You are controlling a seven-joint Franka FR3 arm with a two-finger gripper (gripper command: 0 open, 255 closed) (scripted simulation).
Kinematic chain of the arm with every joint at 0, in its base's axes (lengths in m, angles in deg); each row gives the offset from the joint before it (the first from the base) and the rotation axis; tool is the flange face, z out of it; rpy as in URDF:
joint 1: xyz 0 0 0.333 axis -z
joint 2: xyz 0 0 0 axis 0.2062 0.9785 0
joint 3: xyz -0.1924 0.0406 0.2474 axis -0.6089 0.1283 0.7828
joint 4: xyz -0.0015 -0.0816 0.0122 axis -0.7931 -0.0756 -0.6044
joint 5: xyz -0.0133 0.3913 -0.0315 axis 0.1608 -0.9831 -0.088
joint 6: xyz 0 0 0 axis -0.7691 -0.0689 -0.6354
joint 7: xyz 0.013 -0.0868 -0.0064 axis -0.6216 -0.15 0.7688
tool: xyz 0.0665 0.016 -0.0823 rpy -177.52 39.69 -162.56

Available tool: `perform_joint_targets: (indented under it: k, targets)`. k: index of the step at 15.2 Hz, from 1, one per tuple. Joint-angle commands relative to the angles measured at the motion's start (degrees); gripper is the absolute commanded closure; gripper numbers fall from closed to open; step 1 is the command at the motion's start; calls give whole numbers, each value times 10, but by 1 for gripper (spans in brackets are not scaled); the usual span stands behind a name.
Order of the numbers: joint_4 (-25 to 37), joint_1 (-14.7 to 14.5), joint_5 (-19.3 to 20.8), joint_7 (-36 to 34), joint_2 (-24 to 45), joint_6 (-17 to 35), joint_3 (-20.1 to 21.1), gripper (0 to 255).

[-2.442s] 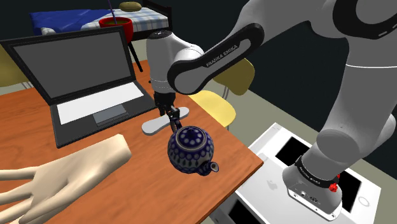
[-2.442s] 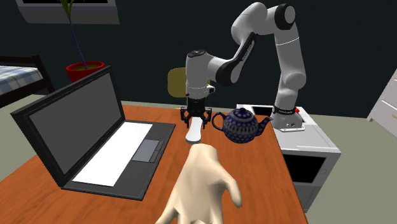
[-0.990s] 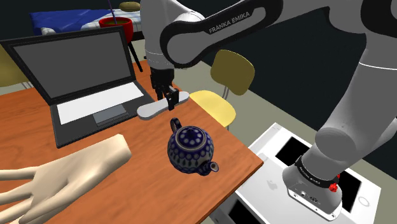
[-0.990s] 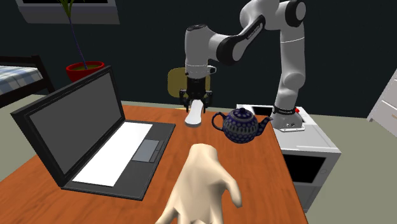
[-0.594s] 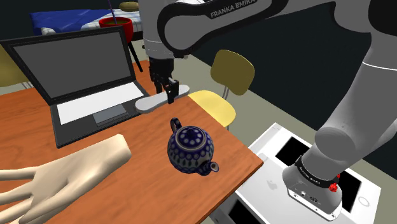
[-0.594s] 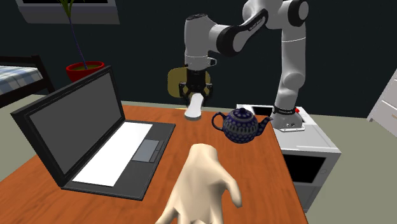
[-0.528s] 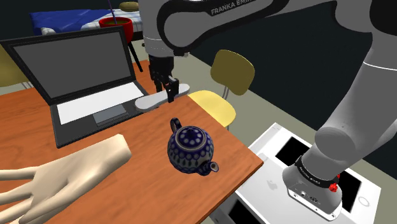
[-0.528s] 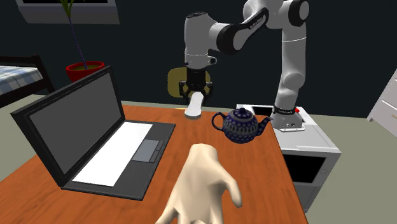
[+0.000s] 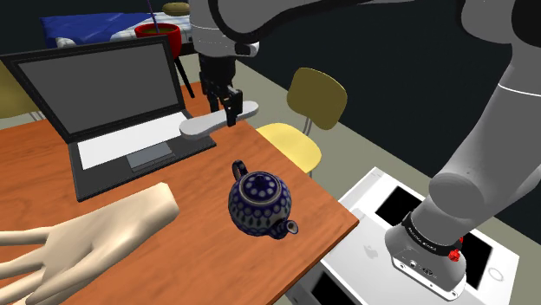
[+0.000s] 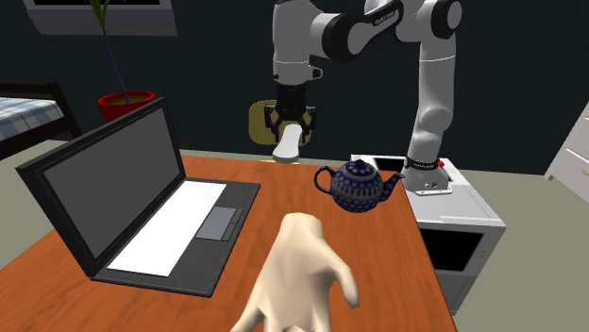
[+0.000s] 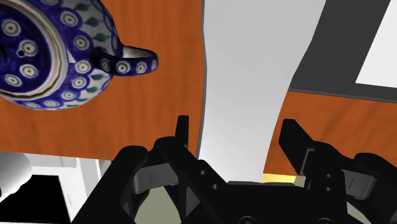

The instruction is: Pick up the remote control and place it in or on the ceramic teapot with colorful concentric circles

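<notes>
A pale grey, flat, elongated remote control [image 9: 208,124] hangs in the air above the wooden table [image 9: 325,217], lying roughly level. My black gripper [image 9: 231,112] is shut on it near one end, pointing down from above. In the second exterior view the remote [image 10: 286,145] sits under the gripper [image 10: 292,128], well above the table's far edge. The wrist view has the remote [image 11: 248,70] clasped between the two fingers of the gripper [image 11: 235,127]. A dark blue teapot [image 9: 258,201] [image 10: 359,185] [image 11: 51,51] with dotted circles stands upright on the table, below and to one side.
An open laptop [image 9: 113,113] [image 10: 142,198] takes the table's left part in both exterior views. A beige mannequin hand [image 9: 78,234] [image 10: 302,273] lies at the front. A yellow chair [image 9: 312,100] stands past the table edge, beside the white stand [image 9: 390,208].
The arm has risen, carrying the remote higher above the table and a little away from the teapot. The grip has stayed the same; the teapot has not moved.
</notes>
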Motion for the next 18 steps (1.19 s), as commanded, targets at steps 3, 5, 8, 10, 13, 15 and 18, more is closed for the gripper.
perform_joint_targets:
  k: [3,5,8,10,13,15,18]
  targets:
    - [28,-1,-3,3,-3,-29,2,255]
    - [43,-2,-4,4,-3,-44,2,255]
    - [67,-5,-4,4,-2,-68,3,255]
    - [50,5,-25,9,-28,-66,9,255]
    - [-16,30,-97,30,-116,-51,20,255]
    - [-54,33,-147,48,-176,-48,16,255]
    - [-103,15,-213,68,-258,-52,-5,255]
